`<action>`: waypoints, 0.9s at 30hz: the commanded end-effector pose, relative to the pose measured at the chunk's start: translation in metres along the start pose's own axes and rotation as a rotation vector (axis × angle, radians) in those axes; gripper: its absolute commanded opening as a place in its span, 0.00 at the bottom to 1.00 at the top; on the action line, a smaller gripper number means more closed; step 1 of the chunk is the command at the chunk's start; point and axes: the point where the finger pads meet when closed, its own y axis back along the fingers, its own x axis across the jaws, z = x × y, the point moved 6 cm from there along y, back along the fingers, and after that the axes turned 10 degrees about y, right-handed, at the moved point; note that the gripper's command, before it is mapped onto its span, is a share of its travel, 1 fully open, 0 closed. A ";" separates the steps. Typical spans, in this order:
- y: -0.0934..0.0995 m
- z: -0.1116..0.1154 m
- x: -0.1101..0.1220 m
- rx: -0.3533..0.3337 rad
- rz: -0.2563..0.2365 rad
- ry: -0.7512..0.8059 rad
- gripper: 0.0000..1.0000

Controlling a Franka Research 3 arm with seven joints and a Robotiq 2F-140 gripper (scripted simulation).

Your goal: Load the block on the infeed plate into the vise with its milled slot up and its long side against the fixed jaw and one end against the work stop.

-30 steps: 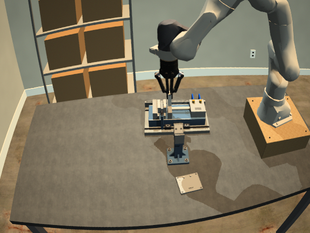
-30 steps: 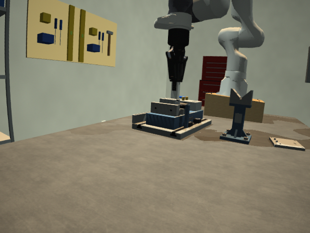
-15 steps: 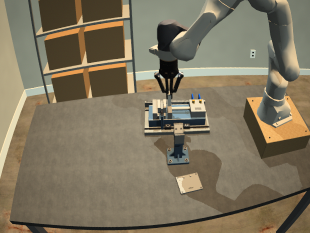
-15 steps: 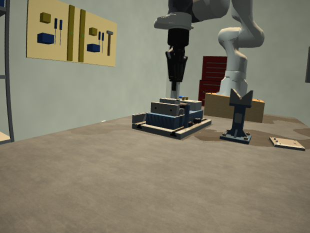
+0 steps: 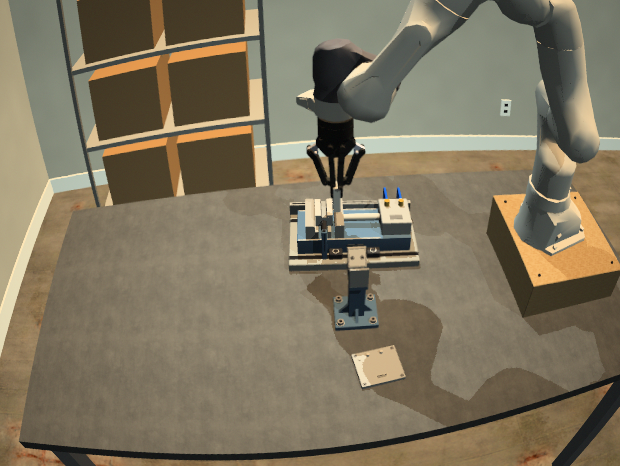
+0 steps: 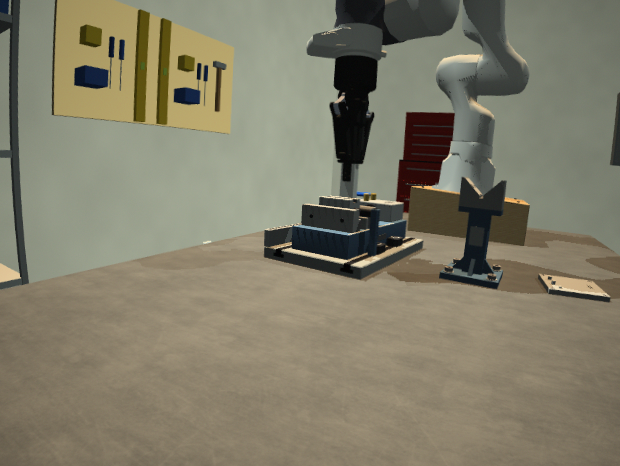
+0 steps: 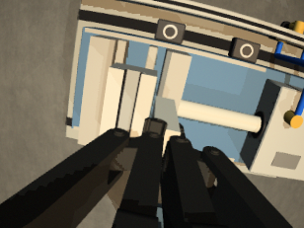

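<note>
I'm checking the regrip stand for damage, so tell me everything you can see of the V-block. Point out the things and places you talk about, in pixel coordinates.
The V-block (image 5: 357, 278) (image 6: 477, 220) stands upright on the table (image 5: 175, 325) (image 6: 250, 375), between the vise (image 5: 353, 245) (image 6: 320, 244) and the infeed plate (image 5: 378, 367) (image 6: 576, 287). Its grey, metallic-looking head has an upward-facing notch, with nothing lying in it. Below are a dark blue post, ribs at its foot, and a blue square base with four corner bolts. I see no damage; the gripper (image 5: 336, 191) (image 6: 346, 176) isn't touching it.
</note>
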 end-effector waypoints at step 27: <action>-0.001 -0.001 -0.007 -0.003 0.001 0.002 0.00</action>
